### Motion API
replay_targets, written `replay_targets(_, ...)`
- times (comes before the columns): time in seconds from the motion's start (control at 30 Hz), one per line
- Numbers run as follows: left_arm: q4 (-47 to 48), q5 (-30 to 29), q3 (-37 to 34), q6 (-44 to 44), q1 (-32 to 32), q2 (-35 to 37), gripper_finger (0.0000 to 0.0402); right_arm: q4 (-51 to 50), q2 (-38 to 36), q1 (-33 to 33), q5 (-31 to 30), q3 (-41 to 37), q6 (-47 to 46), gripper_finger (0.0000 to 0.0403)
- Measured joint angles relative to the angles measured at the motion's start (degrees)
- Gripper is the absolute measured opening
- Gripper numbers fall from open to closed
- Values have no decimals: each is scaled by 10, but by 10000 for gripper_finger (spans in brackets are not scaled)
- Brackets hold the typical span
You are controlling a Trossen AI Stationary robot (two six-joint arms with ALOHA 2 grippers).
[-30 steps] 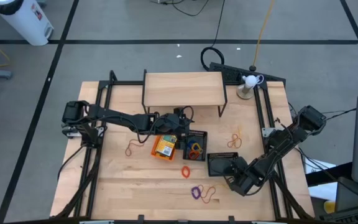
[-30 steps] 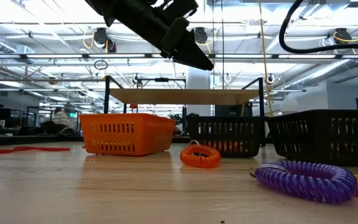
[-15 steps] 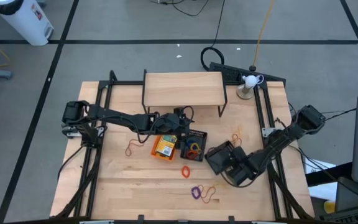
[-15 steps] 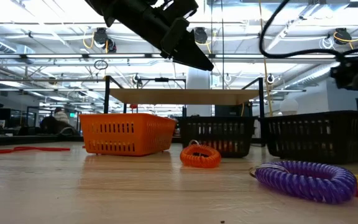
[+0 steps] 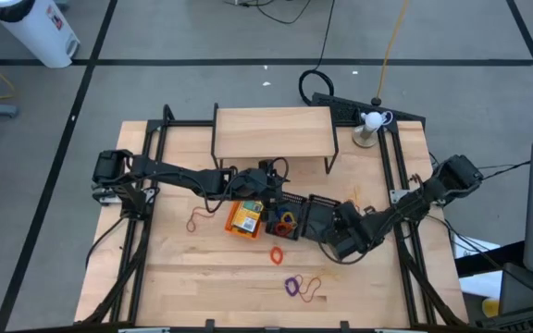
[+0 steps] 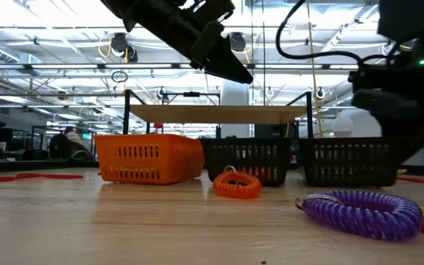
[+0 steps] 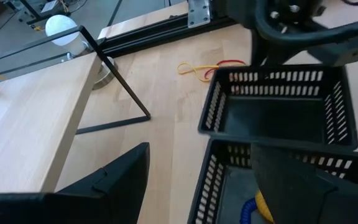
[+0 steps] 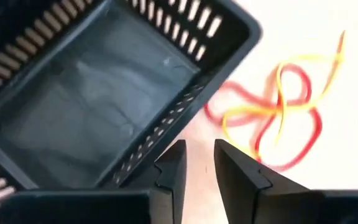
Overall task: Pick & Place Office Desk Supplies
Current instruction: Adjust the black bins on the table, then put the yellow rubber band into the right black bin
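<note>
The orange tray (image 5: 245,219) holds a yellow-and-green crayon box. Right of it stands a black mesh tray (image 5: 287,220) with coloured bands inside. An empty black mesh tray (image 5: 318,218) stands on the table beside that one. My left gripper (image 5: 268,187) hovers open above the banded tray (image 7: 229,186). My right gripper (image 5: 339,236) sits low at the empty tray's near right side (image 8: 104,93), its fingers almost together. An orange coil (image 6: 237,184) and a purple coil (image 6: 363,208) lie loose near the front. My right gripper meets the empty black tray at its outer mesh wall (image 8: 151,155), near a corner. The outer side of one finger (image 8: 171,165) lies against that wall; only bare table shows in the slit between the fingers. It comes slanting down from the table's near right. The tray stands flat on the table.
The wooden shelf riser (image 5: 271,132) stands just beyond the trays. Yellow and red bands (image 5: 350,208) lie right of the empty tray, and a red band (image 5: 195,220) lies left of the orange tray. A white ball on a stand (image 5: 370,120) is at the far right.
My right gripper has moved toward the table's left and far edge, and the empty black tray has gone with it. The tray has slid along the table, turned about, and now stands next to the banded black tray.
</note>
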State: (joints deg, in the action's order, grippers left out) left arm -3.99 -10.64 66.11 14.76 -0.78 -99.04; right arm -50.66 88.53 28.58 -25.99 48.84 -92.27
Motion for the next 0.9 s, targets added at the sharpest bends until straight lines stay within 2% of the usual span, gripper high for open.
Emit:
replay_targets(0.17,0,0,0,0,0,0,278,19,0,-20,-57,0,32,59)
replay_targets(0.3,0,0,0,11,0,0,278,17,0,-26,-69,0,51,49)
replay_targets(0.43,-19,0,0,38,0,0,278,-32,-17,-20,-72,0,39,38)
replay_targets(0.6,-77,0,0,82,0,0,278,-91,-79,1,-103,0,32,31)
replay_targets(0.73,-109,0,0,131,0,0,278,-106,-136,29,-95,0,47,31)
replay_targets(0.9,-113,0,0,148,0,0,278,-100,-183,45,-15,0,44,36)
